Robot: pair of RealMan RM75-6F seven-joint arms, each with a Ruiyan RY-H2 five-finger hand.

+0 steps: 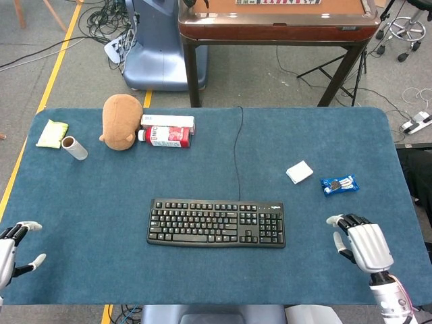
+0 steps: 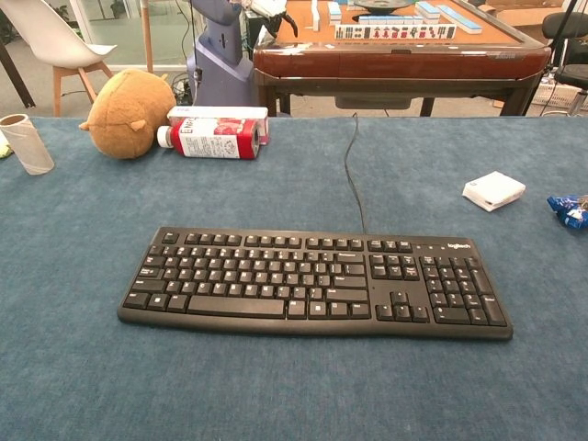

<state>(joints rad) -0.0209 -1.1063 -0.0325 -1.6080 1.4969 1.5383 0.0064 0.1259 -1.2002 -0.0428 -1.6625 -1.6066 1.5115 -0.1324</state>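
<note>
Right hand [image 1: 363, 244]: empty, fingers spread, lower right near the table's edge
Left hand [image 1: 12, 246]: empty, fingers apart, bottom-left corner
Keyboard [image 1: 216, 222]: centre, bare blue cloth [image 1: 101, 202] both sides

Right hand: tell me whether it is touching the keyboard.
No. In the head view the right hand sits apart from the keyboard, with bare table between.
</note>
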